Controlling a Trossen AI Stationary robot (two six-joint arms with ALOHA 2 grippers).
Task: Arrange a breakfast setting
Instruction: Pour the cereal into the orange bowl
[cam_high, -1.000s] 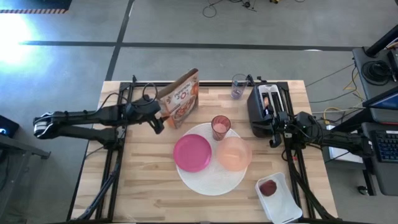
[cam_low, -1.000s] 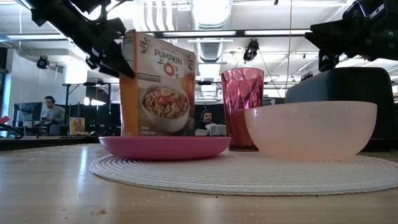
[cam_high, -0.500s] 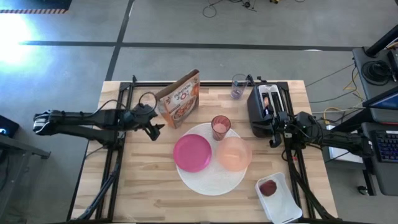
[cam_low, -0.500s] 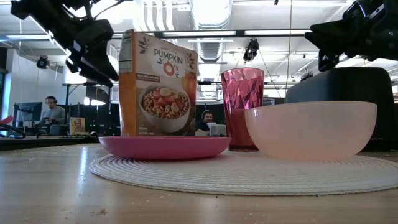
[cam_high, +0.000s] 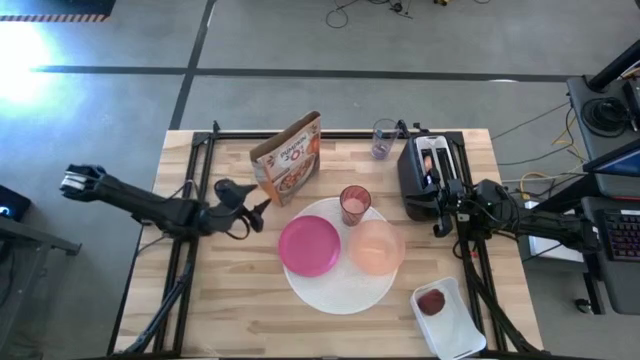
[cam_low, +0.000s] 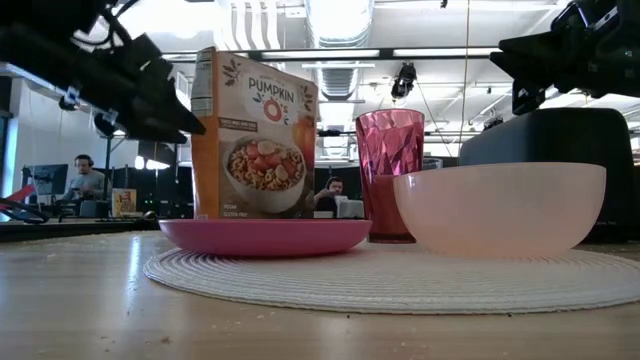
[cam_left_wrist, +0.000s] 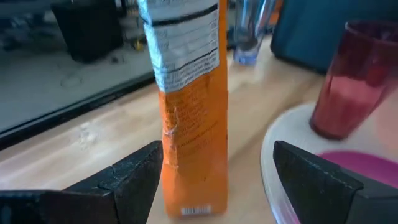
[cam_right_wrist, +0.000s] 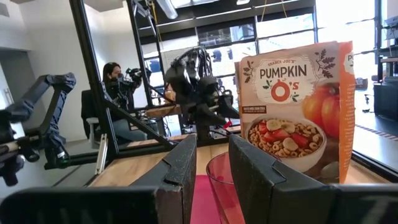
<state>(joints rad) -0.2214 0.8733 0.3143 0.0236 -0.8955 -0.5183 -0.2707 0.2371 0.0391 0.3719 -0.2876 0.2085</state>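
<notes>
The left gripper had drawn back from the cereal box it flanked a second earlier and hung just clear of the box's near edge, its jaws wide apart and empty. The box stood upright on the wooden table, alone; it had not shifted. The right gripper had not moved, parked beside the black toaster, its fingers a narrow gap apart with nothing between them.

The box's long axis ran vertical. Its printed front faced the right side of the table and slightly toward the setting, while its narrow orange side panel faced the left wrist camera.

The large white round disc lay at the table's middle, carrying the small magenta plate, the translucent peach bowl and the pink tumbler, the tumbler at the disc's rim nearest the box. A dark red item, possibly the fruit, sat in the white tray at the near right corner. A clear glass stood by the far edge.

In the low view the plate hid the box's foot, and the left arm was a blurred dark mass. What sat in the toaster's slots could not be made out.
</notes>
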